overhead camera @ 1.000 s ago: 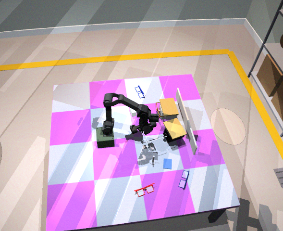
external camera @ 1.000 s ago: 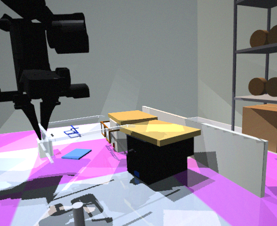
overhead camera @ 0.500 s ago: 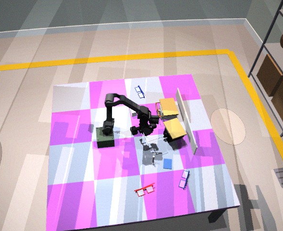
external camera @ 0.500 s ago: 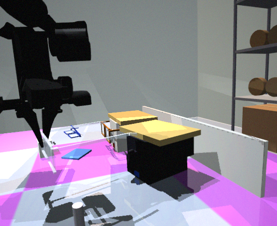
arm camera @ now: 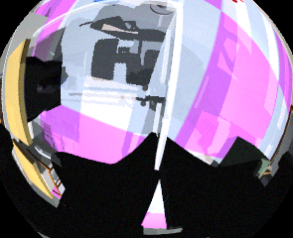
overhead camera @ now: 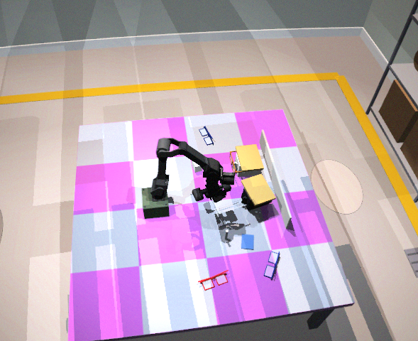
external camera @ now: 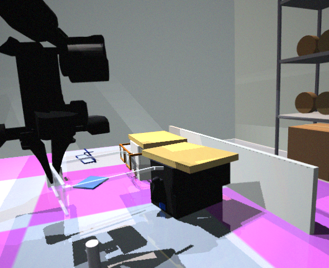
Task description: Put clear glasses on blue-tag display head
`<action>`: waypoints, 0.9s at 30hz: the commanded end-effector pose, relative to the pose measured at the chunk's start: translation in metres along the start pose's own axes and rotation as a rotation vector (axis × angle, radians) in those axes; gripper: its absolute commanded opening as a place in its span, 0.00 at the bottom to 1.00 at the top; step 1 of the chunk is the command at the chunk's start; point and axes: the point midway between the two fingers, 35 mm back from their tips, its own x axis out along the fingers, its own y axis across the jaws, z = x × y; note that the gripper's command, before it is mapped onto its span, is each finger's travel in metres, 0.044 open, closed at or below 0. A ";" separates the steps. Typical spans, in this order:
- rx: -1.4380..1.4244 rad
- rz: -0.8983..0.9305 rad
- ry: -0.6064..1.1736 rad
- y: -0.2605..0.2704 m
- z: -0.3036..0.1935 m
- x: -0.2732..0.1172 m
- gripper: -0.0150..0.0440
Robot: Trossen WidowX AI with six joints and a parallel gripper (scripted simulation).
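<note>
My gripper [overhead camera: 216,200] [external camera: 55,179] [arm camera: 156,137] points down, shut on the clear glasses [external camera: 61,191] [arm camera: 174,64] at their front frame. They hang above the table, front roughly upright, temples reaching toward the black head [overhead camera: 245,198] [external camera: 199,184] [arm camera: 44,81]. In the exterior view, the near temple's bent tip overlaps the top of that head's face; whether it touches is unclear. The black head has a yellow top slab and a small blue tag [external camera: 162,205] low on its front. The other head [external camera: 142,170] is white, beside it, wearing orange glasses [overhead camera: 231,158] [external camera: 140,154].
An upright white panel [overhead camera: 275,176] [external camera: 273,176] stands behind both heads. A short grey post [overhead camera: 227,231] [external camera: 93,250] stands near a blue square [overhead camera: 247,242]. Another blue square [external camera: 91,182] lies beyond the glasses. Red glasses [overhead camera: 214,277] and two blue pairs lie farther out.
</note>
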 end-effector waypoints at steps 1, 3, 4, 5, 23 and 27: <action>-0.005 -0.007 0.000 -0.001 0.000 0.005 0.25; -0.005 -0.007 0.000 -0.001 0.000 0.007 0.25; -0.005 -0.007 0.000 -0.001 0.000 0.008 0.25; -0.005 -0.007 0.000 -0.001 0.000 0.009 0.25; -0.005 -0.007 0.000 -0.002 0.000 0.026 0.25; -0.005 -0.007 -0.004 -0.001 0.000 0.027 0.25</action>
